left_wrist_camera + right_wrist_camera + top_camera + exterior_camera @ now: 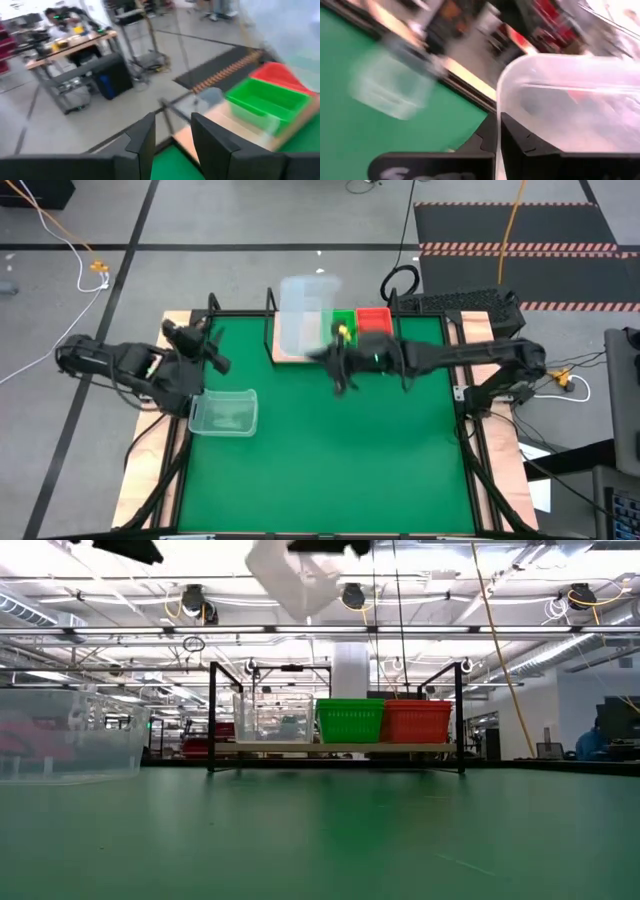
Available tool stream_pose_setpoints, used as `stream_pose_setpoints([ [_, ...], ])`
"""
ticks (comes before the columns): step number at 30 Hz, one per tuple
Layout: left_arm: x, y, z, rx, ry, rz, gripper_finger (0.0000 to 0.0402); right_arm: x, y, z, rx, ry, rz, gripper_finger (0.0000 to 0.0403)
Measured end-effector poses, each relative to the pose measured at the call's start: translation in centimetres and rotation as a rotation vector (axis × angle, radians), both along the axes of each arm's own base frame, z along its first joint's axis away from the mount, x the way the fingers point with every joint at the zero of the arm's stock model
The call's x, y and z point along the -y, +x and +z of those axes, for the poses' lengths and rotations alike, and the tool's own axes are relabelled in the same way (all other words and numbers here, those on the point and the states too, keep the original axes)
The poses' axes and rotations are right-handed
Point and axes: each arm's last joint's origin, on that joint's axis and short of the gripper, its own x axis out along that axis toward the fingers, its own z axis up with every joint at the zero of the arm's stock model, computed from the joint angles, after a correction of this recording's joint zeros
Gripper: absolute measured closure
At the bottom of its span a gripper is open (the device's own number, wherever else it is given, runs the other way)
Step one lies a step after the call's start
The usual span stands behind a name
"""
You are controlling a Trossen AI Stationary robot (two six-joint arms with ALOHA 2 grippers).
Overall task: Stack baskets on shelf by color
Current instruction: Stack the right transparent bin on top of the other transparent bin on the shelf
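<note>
The shelf (292, 357) stands at the mat's far edge, a clear basket (272, 718), a green one (350, 720) and a red one (418, 720) side by side on its plank (335, 747). My right gripper (336, 360) is raised in front of the shelf and shut on another clear basket (305, 315), held high above the table (295, 580). A further clear basket (225, 412) sits on its base on the mat near the left edge. My left gripper (212, 348) hovers open just beyond that basket, touching nothing (172, 140). My right gripper pinches the lifted clear basket by its side wall at the rim (501, 100), one finger (487, 132) outside and the other finger (525, 140) inside. The basket is clear of the table and the shelf, and it is tilted.
Green mat (330, 460) stretches toward the near edge. Pale wooden borders (150, 470) and black frame rods run along both sides. The shelf's black posts (213, 715) rise at its ends. Beyond the table are workbenches (70, 55) and a striped floor mat (520, 248).
</note>
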Motion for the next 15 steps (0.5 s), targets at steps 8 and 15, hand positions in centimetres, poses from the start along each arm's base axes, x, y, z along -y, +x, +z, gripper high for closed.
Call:
stream_pose_setpoints([
  [8,-0.7,-1.5,-1.8,0.05,-0.061,0.018,0.0273,2.1,3.1,1.6,0.014,0.005,-0.095,0.0403],
  [15,-0.3,-0.3,-5.7,0.032,-0.112,0.036,0.0273,6.6,7.7,2.3,-0.169,0.11,-0.307,0.0403],
])
